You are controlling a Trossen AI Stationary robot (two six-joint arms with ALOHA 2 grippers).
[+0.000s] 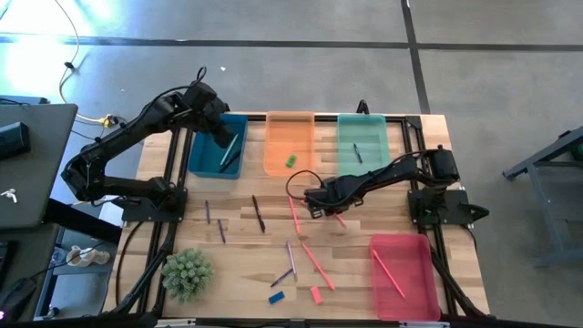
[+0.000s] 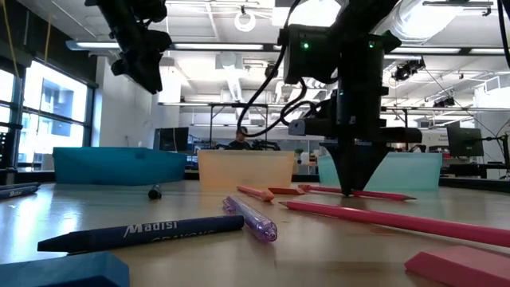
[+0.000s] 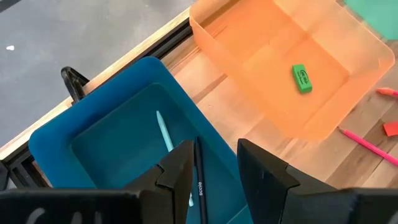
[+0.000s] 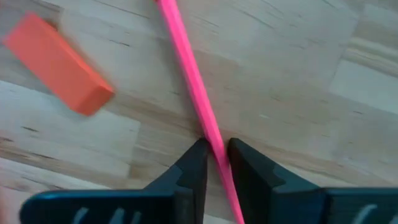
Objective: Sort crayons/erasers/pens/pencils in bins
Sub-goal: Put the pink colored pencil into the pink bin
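Note:
A pink stick [image 4: 186, 68] lies flat on the wooden table, and my right gripper [image 4: 215, 155] stands over it, pointing down and closing on it. In the high view only a short piece of the stick [image 1: 340, 220] shows beside my right gripper [image 1: 317, 209]. An orange-red eraser [image 4: 59, 62] lies next to the stick. My left gripper [image 3: 214, 171] hangs open above the blue bin [image 1: 219, 146], which holds a teal stick [image 3: 165, 134] and a dark pen [image 3: 199, 180]. A green eraser [image 3: 301, 79] lies in the orange bin [image 1: 290, 141]. My right gripper is closing on the pink stick near its middle [image 4: 211, 140] with its two fingertips. The fingers come from above, pointing down, and stand across the stick. The stick lies flat on the table [image 2: 374, 194].
A teal-green bin [image 1: 362, 141] stands far right of the orange one, and a pink-red bin [image 1: 405, 273] with a pink stick in it stands near right. Loose sticks, a blue eraser [image 1: 276, 297] and a pink eraser [image 1: 316, 294] lie mid-table. A small plant [image 1: 187, 273] stands near left.

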